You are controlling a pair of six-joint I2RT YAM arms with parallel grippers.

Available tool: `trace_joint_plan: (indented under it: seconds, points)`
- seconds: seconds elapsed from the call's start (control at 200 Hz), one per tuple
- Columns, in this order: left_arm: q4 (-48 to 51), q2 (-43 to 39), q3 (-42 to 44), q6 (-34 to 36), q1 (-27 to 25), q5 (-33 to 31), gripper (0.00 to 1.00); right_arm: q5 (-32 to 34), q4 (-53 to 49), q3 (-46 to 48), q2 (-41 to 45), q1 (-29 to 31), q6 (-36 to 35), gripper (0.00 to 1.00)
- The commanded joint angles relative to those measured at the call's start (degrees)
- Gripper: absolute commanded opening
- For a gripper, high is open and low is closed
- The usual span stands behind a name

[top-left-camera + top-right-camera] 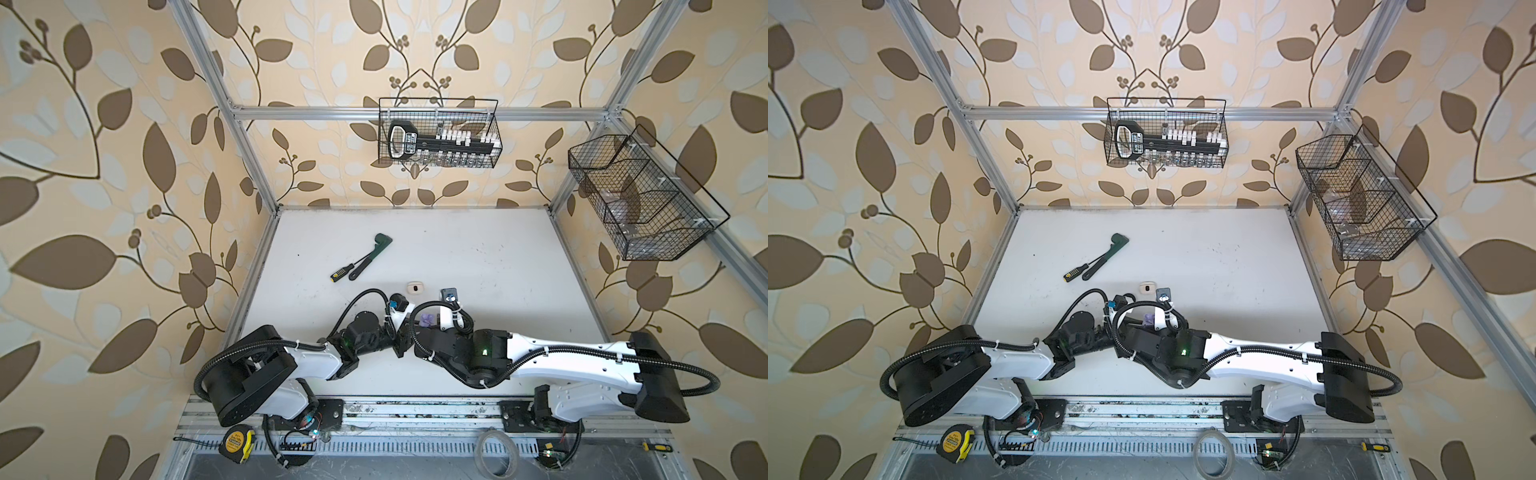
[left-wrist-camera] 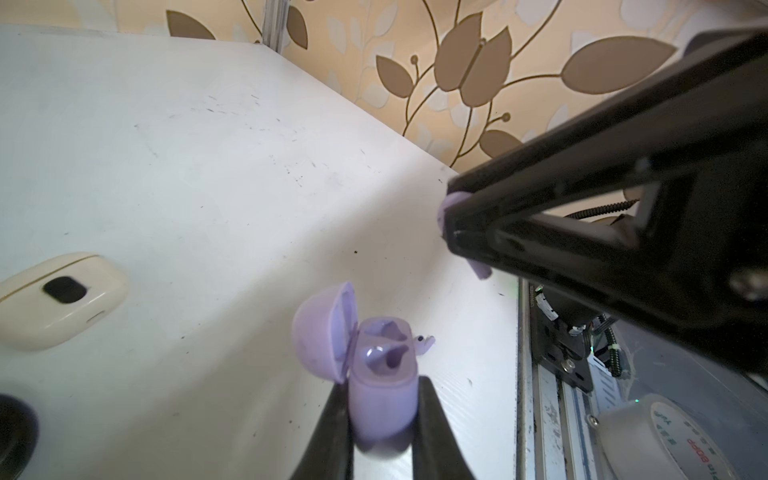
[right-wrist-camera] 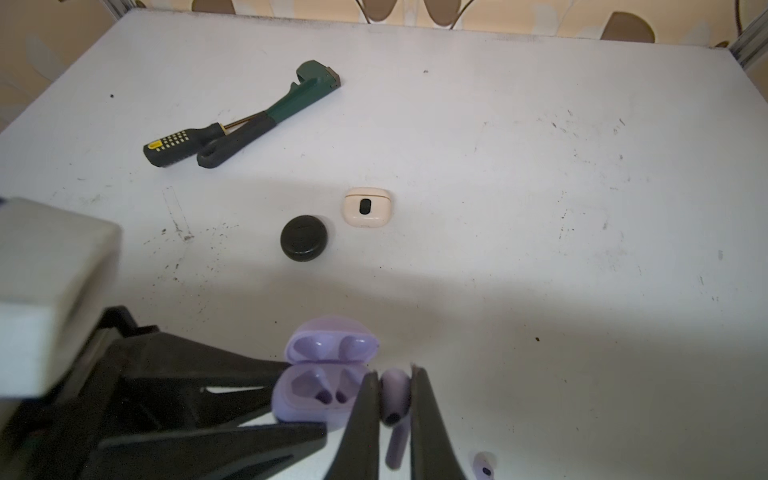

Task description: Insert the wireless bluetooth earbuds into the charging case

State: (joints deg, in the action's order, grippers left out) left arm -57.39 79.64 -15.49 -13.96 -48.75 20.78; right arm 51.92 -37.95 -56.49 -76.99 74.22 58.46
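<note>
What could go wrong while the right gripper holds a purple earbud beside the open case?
The earbud, pinched at its head by the right gripper, might twist or slip before its stem meets a slot. The case, held upright by the left gripper, may tip if pushed. The second earbud lies loose on the table nearby and could be knocked.
</note>
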Motion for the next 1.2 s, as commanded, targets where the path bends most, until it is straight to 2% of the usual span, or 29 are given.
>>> trace_joint_plan:
  seconds: [0.0, 0.77, 1.195]
  points:
    - [-5.56, 0.30, -2.32, -0.28, -1.45, -0.65, 0.00, 3.62, -0.79, -2.23, -0.91, 0.46, 0.85, 0.10]
    - [-5.00, -2.28, -3.52, -1.86, -3.10, -2.26, 0.00, 3.17, 2.49, -2.31, -4.03, 1.37, 1.28, 0.09]
    - [-2.44, -5.06, -3.72, -1.94, -3.20, -3.96, 0.00, 3.19, 3.10, -1.10, -3.08, 1.62, 2.01, 0.08]
